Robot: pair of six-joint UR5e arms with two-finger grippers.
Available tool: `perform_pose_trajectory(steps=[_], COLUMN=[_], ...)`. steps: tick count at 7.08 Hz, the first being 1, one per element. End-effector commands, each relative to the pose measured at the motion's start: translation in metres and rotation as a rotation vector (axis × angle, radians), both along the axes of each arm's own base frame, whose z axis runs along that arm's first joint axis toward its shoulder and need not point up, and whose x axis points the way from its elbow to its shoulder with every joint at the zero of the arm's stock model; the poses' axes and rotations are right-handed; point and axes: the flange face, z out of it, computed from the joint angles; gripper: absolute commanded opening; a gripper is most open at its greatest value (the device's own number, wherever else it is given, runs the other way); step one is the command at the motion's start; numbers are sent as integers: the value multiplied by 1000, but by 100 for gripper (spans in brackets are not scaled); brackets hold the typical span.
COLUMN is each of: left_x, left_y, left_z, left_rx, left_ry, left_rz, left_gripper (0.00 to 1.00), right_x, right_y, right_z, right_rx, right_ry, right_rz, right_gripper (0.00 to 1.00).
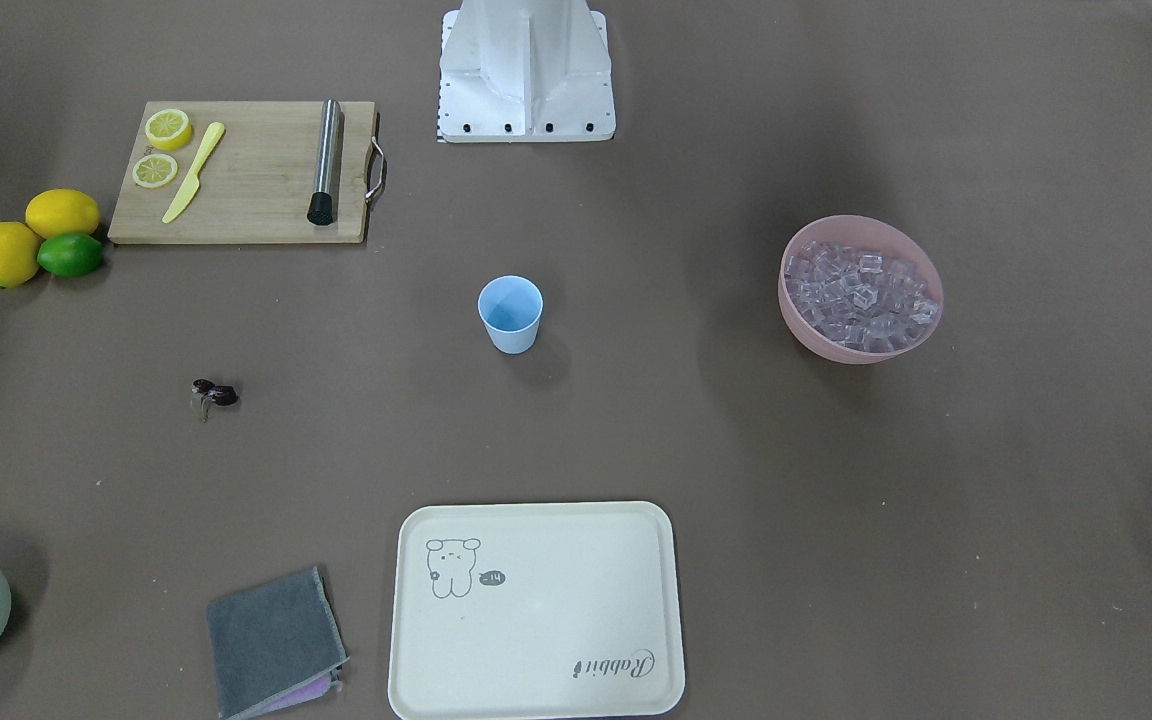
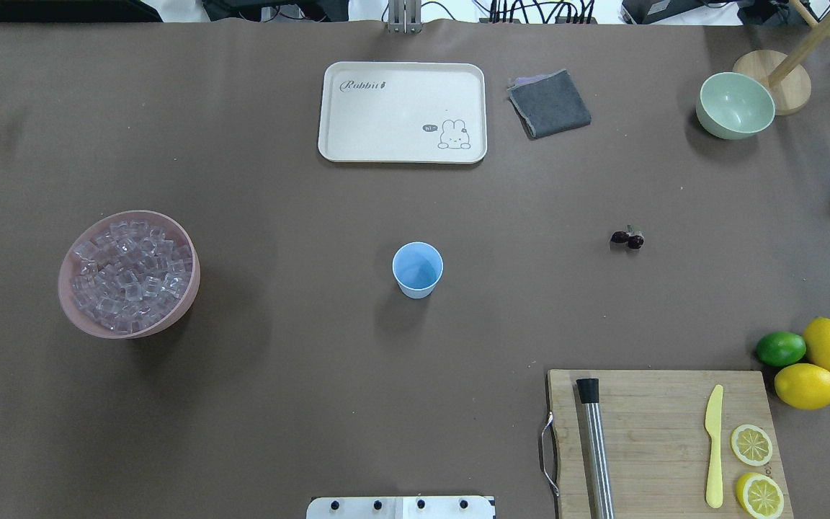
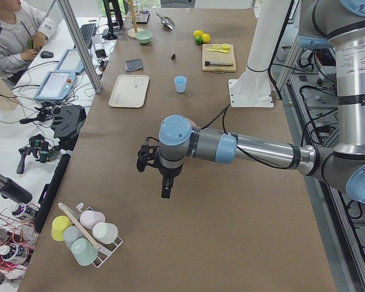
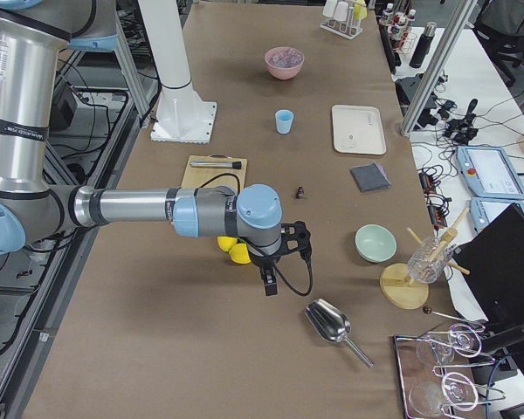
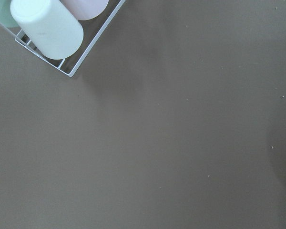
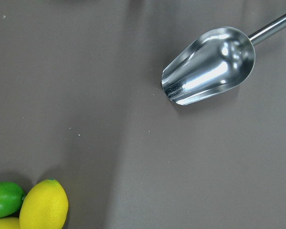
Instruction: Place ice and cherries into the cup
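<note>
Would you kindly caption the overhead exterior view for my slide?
Empty light blue cup at centre; pink bowl of ice to its left, cherries to its right.

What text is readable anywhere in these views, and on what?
"Rabbit": script lettering in one corner of the cream tray.
"hi~": in the speech bubble beside the rabbit drawing on that tray; tiny, so this reading is uncertain.
Operators' screens off the table: too small to read.
Printed label on the robot arm: too small to read.

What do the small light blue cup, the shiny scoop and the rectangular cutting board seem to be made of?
Small light blue cup: probably plastic, matte, evenly coloured.
Shiny scoop: metal, polished, mirror-like reflections.
Rectangular cutting board: wood, visible grain, apparently matte.
</note>
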Motion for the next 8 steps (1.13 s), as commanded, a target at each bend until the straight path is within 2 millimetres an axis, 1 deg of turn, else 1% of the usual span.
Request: perform_pose_trajectory(steps=[1, 2, 3, 4, 5, 6, 7, 8], left_x=[-2, -1, -1, -1, 0, 2, 4, 13], left_y=[13, 29, 41, 50, 56, 56, 52, 43], left_z=[5, 19, 25, 36, 32, 23, 13, -8], left_rx=[52, 69, 90, 62, 58, 68, 89, 109], left_ry=[-1, -7, 0, 3, 10, 24, 43, 46], left_rz=[22, 29, 28, 22, 14, 16, 22, 45], left_gripper=[98, 98, 98, 98, 97, 96, 96, 97], right_x=[0, -1, -1, -1, -2, -2, -2, -3], right_y=[0, 0, 0, 0, 0, -1, -1, 0], right_z=[0, 0, -1, 0, -1, -2, -1, -1], right_rx=[0, 1, 1, -2, 0, 3, -1, -1], right_ry=[-1, -4, -6, -7, -18, -20, -20, -24], right_rz=[-1, -1, -1, 0, -1, -1, -2, -3], right_gripper=[100, 100, 100, 100, 100, 100, 100, 100])
